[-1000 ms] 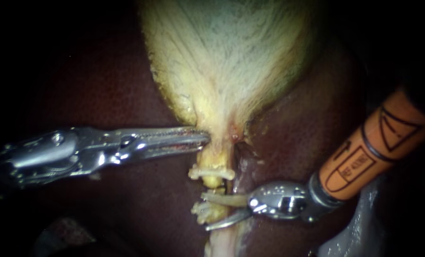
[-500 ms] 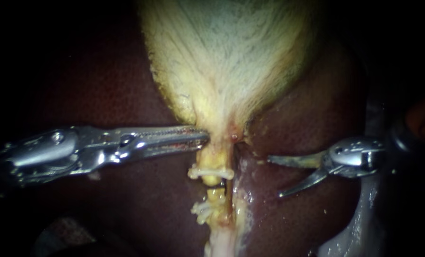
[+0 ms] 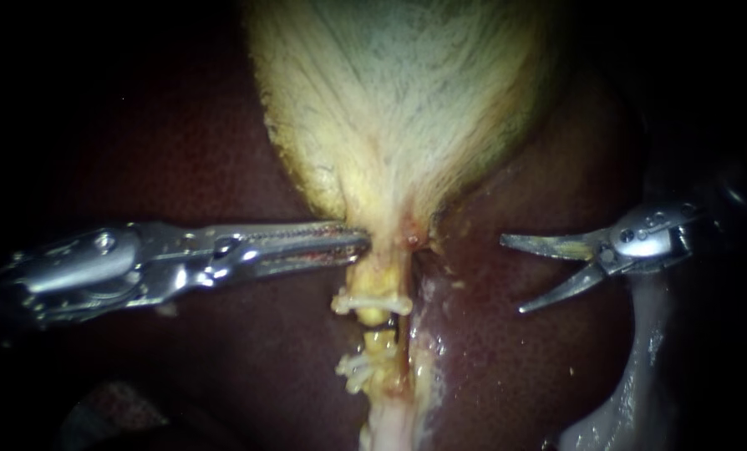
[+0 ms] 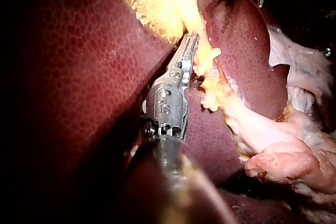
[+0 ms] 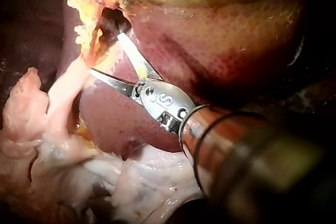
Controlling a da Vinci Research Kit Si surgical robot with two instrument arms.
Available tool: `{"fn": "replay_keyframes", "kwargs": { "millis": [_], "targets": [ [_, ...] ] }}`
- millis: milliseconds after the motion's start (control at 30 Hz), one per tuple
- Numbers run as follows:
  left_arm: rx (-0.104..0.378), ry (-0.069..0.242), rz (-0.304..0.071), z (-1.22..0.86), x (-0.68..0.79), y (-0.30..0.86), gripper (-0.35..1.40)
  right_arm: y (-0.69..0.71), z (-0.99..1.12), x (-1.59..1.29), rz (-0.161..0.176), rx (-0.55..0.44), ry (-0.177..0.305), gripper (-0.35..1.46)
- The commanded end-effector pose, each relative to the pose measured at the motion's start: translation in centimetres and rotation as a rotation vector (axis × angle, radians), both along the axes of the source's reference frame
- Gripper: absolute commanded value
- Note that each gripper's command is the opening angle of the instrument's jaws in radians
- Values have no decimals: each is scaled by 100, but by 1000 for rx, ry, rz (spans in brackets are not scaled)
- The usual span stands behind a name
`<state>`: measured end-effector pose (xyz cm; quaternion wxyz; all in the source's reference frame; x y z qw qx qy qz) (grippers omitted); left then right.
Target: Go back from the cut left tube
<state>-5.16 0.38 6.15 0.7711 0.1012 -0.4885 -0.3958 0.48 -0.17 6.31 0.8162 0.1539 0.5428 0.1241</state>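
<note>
The pale yellow gallbladder (image 3: 398, 108) narrows down to a tube (image 3: 376, 280) that lies cut in two. One whitish clip (image 3: 372, 302) sits above the gap and another clip (image 3: 358, 367) sits on the lower stump (image 3: 382, 341). My left instrument (image 3: 361, 244) reaches in level, its jaws shut on the gallbladder's neck; the left wrist view shows that left instrument (image 4: 191, 51) biting yellow tissue. My right instrument (image 3: 512, 276) hangs over the liver (image 3: 507, 359), well right of the tube, with its curved blades open and empty. In its own view the right instrument (image 5: 105, 52) points toward the cut stumps.
Dark red liver (image 3: 181, 150) surrounds the gallbladder on both sides. Pale, loose tissue (image 3: 632, 392) runs along the lower right, and in the right wrist view the same pale tissue (image 5: 58, 129) lies beside the blades.
My right instrument has drawn away from the tube, rightward and upward, blades still open. The gap in the tube now shows between the clips. The left instrument has held still.
</note>
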Motion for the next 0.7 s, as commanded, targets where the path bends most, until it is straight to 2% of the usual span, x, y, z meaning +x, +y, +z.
{"fn": "replay_keyframes", "kwargs": {
  "millis": [33, 233, 700],
  "targets": [
    [-7, -3, 4, 3, -1, -1, 4, 0, 0, 1, -2, -4, 0, 140],
    [3, 1, 16, 16, -10, -11, 4, 0, 2, 2, -3, -10, 0, 141],
    [3, -1, 18, 16, -11, -12, 4, -1, 2, 2, -13, -26, 4, 143]
  ]
}}
